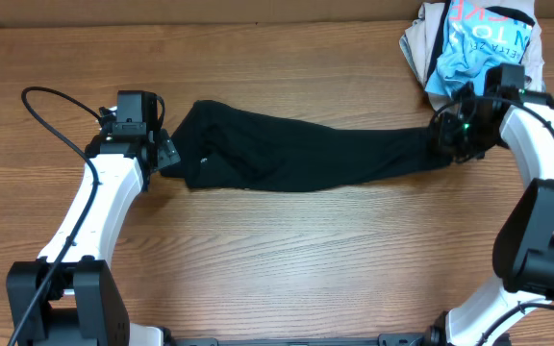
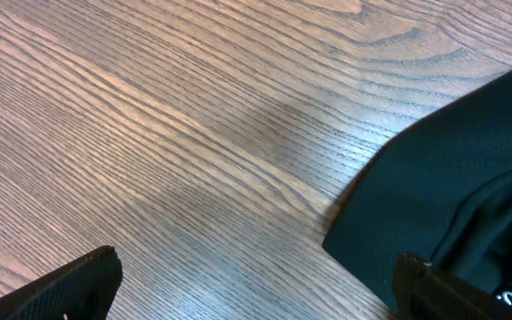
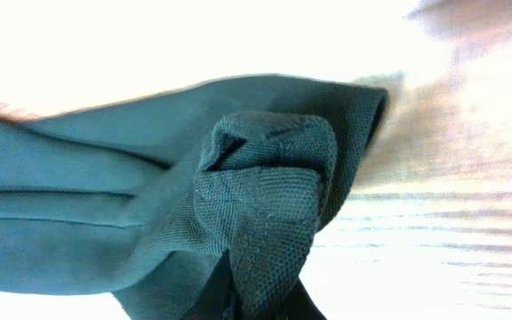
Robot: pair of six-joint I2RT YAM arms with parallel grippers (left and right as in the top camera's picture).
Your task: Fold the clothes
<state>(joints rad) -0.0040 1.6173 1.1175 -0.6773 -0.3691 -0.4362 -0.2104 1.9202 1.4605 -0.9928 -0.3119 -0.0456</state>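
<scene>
The clothes [image 1: 296, 154], a long black garment, lie stretched across the middle of the table from left to right. My right gripper [image 1: 447, 137] is shut on the garment's right end, and the right wrist view shows a bunched fold of the dark fabric [image 3: 265, 204] pinched between its jaws. At the garment's left end my left gripper [image 1: 166, 152] stands open, low over the wood. In the left wrist view the black cloth [image 2: 452, 169] fills the right side, one finger [image 2: 443, 289] lies over its edge and the other finger [image 2: 69, 284] is over bare wood.
A heap of light-blue and beige printed garments [image 1: 474, 38] lies at the back right corner, just behind my right gripper. The wooden table [image 1: 287, 259] runs wide in front of the black garment.
</scene>
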